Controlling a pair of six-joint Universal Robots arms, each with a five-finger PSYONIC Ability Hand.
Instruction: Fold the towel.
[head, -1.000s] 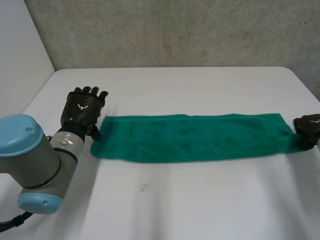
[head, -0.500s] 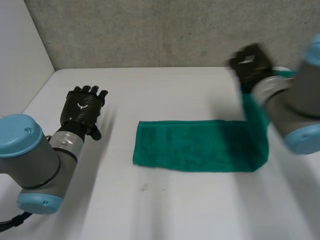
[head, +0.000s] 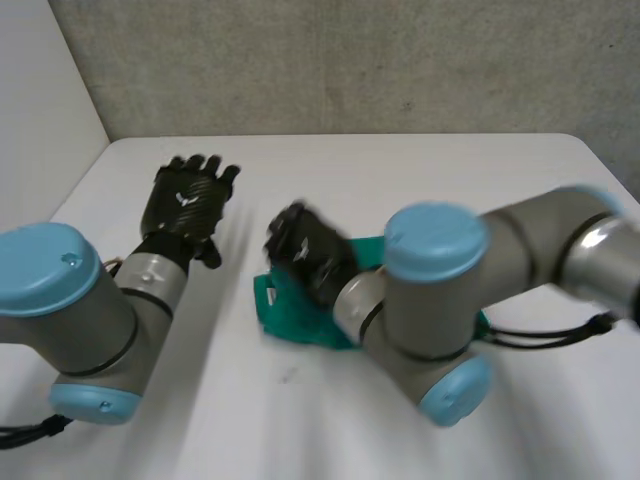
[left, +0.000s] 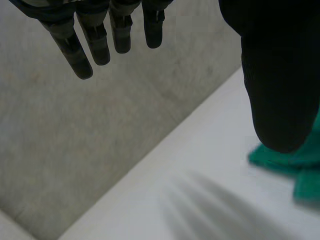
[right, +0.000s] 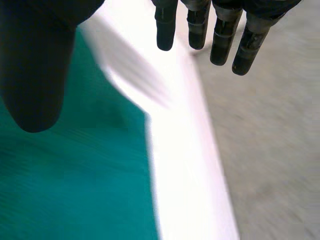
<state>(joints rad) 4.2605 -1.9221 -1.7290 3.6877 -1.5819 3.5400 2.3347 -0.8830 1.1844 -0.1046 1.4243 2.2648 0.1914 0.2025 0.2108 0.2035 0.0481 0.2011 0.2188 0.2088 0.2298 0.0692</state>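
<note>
In the head view, we are looking down on the table (head: 420, 165). The green towel (head: 290, 322) is lying near its middle, long axis running side to side in front of us. The right arm (head: 440, 290) is crossing over most of the towel, so we cannot tell how far it is doubled over. The right hand (head: 308, 252) is hanging just above the towel's left end. The left hand (head: 185, 205) is sitting off that same end, near the towel but clear of it, with its fingers straight and spread.

In the left wrist view, the left hand (left: 277, 65) is holding its fingers straight and a little apart, with the thumb well away from them and nothing between. The towel (left: 306, 182) is lying on the thumb's side, apart from the fingertips.

In the right wrist view, the right hand (right: 35, 60) is keeping its fingers straight and parted from the thumb, clamped on nothing. The towel (right: 75, 190) is spreading under the thumb and palm, and its edge is running between thumb and fingers. The fingertips are reaching past that edge over bare table.

We are judging the right hand the nearer one, since the cloth is directly beneath it. The left hand would need to travel sideways to reach the towel's left end.
</note>
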